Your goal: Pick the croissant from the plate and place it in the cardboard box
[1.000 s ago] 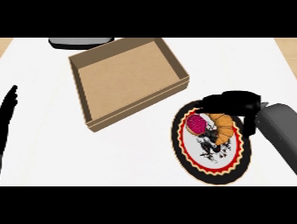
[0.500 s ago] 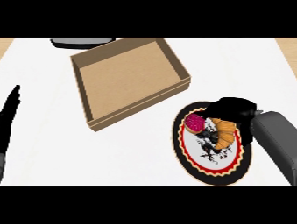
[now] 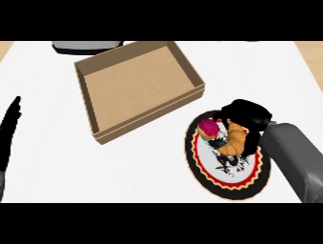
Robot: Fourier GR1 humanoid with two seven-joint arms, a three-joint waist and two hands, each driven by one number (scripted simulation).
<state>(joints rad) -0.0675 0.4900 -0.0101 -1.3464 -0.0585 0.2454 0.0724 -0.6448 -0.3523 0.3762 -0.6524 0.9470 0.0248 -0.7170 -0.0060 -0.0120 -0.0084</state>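
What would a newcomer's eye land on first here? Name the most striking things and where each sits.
First, the bright plate at lower right, with the orange croissant and a pink item on it, and the black right hand over the croissant's far end. Next, the open cardboard box at upper centre, nothing visible inside. The left hand rests open at the left edge.

A: Status on your hands?

B: My right hand (image 3: 246, 114) sits right of centre in the frame, grey forearm coming in from the lower right edge. Its fingers curl downward; what they close on, I can't tell from here.

A: And the left?

B: My left hand (image 3: 3, 133) is at the left edge, mid-height. Fingers straight, pointing toward the top of the frame. Open, resting, touching nothing.
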